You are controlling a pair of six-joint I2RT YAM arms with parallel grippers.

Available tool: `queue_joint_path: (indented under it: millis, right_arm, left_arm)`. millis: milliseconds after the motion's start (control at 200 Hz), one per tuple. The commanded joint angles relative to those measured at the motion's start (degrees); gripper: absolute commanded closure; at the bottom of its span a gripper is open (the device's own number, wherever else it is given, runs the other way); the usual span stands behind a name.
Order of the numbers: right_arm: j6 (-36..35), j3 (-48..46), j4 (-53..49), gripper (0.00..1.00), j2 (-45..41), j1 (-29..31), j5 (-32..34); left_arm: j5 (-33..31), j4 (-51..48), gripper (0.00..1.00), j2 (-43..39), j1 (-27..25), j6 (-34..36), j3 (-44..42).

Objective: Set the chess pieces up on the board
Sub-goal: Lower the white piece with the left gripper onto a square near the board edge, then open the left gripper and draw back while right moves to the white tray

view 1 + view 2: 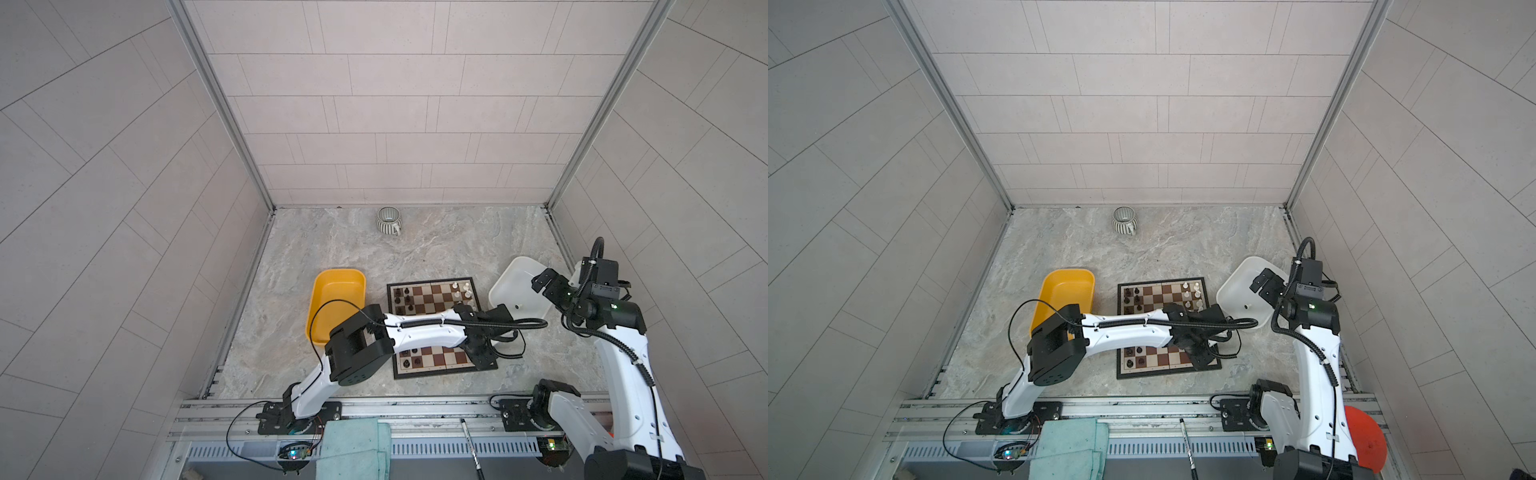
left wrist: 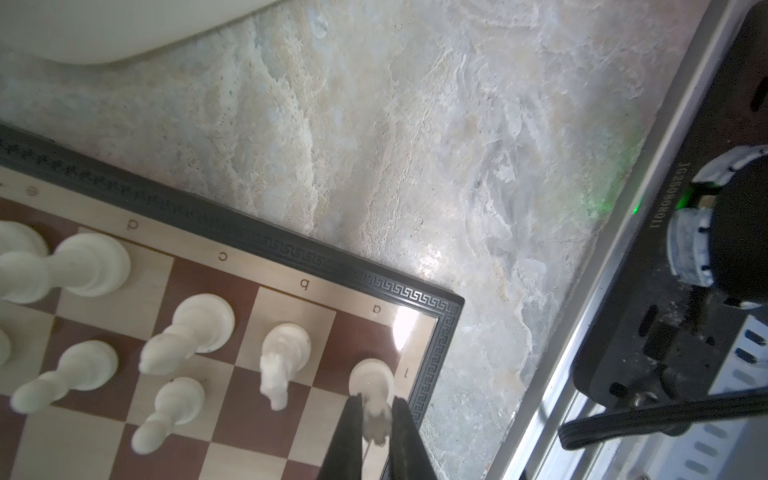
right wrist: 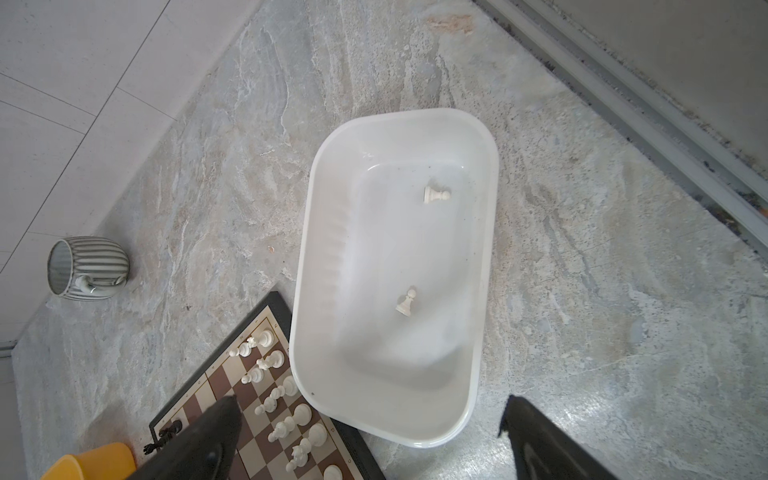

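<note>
Left gripper [image 2: 376,400] clenches a white rook [image 2: 371,376] at the board's [image 2: 291,249] near right corner. Right gripper [image 3: 370,399] hangs released above the white tray [image 3: 328,232].

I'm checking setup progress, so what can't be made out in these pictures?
Middle of the board: covered by the left arm in both top views.
Black pieces: too small in the top views to tell their kinds.
Yellow tray: near end hidden behind that arm's elbow, both top views.
Left gripper: fingers cut off by the left wrist view's edge; whether the white rook they clamp stands on its square is unclear.
</note>
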Motion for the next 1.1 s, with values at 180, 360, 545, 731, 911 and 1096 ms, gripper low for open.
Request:
queue_joint_path:
  millis: [180, 360, 545, 731, 911, 1096]
  right_arm:
    - [0.79, -0.06, 0.56, 0.00, -0.77, -0.31, -0.76]
    - [0.48, -0.15, 0.45, 0.00, -0.67, -0.32, -0.77]
    - [0.48, 0.02, 0.46, 0.00, -0.64, -0.29, -1.26]
    - [-0.22, 0.66, 0.35, 0.01, -0.05, -0.16, -0.83]
    - [-1.99, 0.89, 0.98, 0.05, 2.51, -0.12, -0.16]
    - [-3.74, 0.73, 3.78, 0.10, 7.29, -0.21, 3.33]
  left_arm:
    - [-0.44, -1.40, 0.85, 2.02, -0.40, -0.76, 2.55]
    - [-0.57, -2.07, 0.75, 2.19, -0.33, -0.98, 3.30]
    - [-0.37, -1.99, 0.66, 1.03, -0.44, -0.99, 3.32]
    - [0.46, -3.10, 0.60, -4.01, -0.33, -0.98, 3.87]
    - [1.35, -4.99, 0.52, -14.03, 0.86, -1.40, 4.65]
    - [3.29, -3.62, 0.46, -28.33, 6.22, -2.28, -3.11]
